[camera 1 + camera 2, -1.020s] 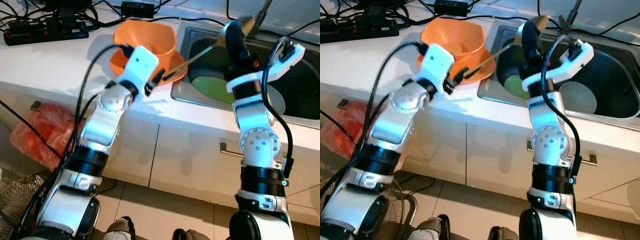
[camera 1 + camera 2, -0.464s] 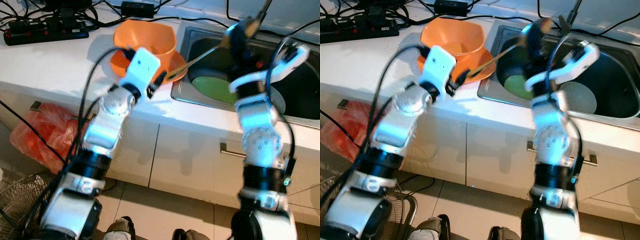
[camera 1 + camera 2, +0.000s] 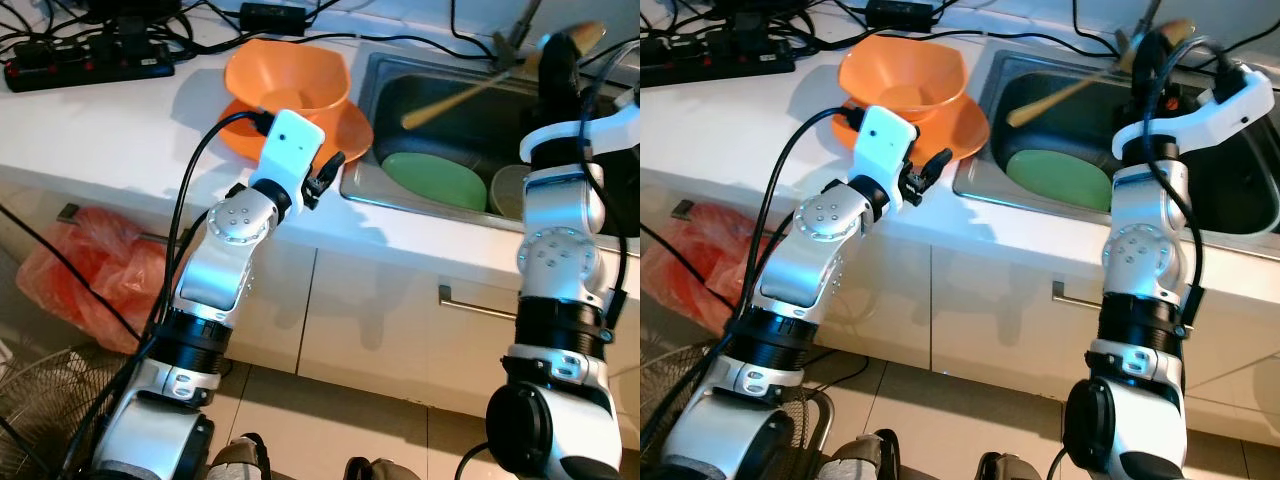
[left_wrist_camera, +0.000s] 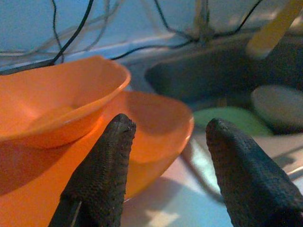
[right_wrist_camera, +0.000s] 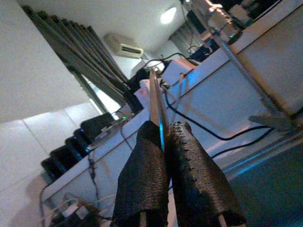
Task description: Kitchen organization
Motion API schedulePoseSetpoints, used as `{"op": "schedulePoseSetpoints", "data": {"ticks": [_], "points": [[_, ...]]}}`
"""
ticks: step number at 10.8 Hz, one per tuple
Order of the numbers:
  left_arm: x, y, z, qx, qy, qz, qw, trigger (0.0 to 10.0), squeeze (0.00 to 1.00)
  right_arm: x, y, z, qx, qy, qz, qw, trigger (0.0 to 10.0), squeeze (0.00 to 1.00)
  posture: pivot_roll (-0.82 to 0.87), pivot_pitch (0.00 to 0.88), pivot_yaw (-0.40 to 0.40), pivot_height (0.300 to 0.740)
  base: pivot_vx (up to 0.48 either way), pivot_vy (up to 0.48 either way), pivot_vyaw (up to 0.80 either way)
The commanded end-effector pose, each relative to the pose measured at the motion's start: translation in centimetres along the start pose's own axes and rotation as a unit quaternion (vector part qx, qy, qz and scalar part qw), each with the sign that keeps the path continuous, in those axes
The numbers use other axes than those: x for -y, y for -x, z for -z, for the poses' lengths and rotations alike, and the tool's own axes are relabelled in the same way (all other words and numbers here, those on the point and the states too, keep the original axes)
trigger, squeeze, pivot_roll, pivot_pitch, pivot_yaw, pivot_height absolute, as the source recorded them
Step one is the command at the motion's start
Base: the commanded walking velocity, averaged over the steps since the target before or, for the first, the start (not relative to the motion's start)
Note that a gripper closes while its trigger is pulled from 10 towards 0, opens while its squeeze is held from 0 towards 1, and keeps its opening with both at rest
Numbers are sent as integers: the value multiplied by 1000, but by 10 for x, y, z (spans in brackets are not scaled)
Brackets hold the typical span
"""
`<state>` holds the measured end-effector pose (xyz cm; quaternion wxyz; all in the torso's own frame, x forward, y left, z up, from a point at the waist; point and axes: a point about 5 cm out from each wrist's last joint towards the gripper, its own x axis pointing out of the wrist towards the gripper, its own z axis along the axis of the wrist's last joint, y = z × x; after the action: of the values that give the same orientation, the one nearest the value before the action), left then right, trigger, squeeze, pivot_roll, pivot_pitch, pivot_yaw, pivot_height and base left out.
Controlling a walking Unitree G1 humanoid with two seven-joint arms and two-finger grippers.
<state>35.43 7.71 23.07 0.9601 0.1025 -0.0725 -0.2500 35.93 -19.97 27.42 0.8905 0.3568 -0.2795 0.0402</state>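
My right gripper [image 3: 558, 48] is raised over the sink [image 3: 400, 95], shut on a wooden spoon [image 3: 460, 97] whose long handle slants down to the left above the basin. In the right wrist view the fingers [image 5: 147, 156] pinch the thin spoon [image 5: 155, 94]. An orange bowl [image 3: 285, 75] sits on an orange plate [image 3: 352, 128] on the counter, left of the sink. My left gripper [image 4: 168, 125] stands open just before the plate's rim [image 4: 161, 142], with nothing between its fingers. A green plate [image 3: 435, 180] and a pale dish [image 3: 505, 190] lie in the sink.
A power strip [image 3: 90, 65] with tangled cables lies at the back left of the white counter [image 3: 120, 130]. The faucet [image 3: 515, 40] rises behind the sink. A red plastic bag [image 3: 80, 280] hangs from a cabinet handle, and on the floor is a wire fan grille [image 3: 30, 400]. Cabinet doors sit below the counter.
My right arm has swung right with the spoon, so its handle end has left the orange plate and now hangs over the sink. The left gripper stays by the plate.
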Motion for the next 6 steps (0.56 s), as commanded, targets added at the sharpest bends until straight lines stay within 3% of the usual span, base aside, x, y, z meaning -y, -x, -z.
{"op": "schedulePoseSetpoints", "data": {"ticks": [1, 3, 6], "points": [[7, 3, -1, 7, 23, 19, 1000, 10000, 0, 2, -3, -3, 12, 28, 7, 1000, 10000, 0, 76, 117, -82, 740, 0, 0, 0], [32, 9, 3, 12, 50, 93, 994, 10000, 0, 1, 0, 10, -1, 74, -1, 997, 10000, 0, 82, 120, -82, 740, 0, 0, 0], [51, 15, 13, -3, 103, 123, 987, 10000, 0, 6, 6, 33, -19, 153, -11, 988, 10000, 0, 81, 121, -81, 740, 0, 0, 0]]}}
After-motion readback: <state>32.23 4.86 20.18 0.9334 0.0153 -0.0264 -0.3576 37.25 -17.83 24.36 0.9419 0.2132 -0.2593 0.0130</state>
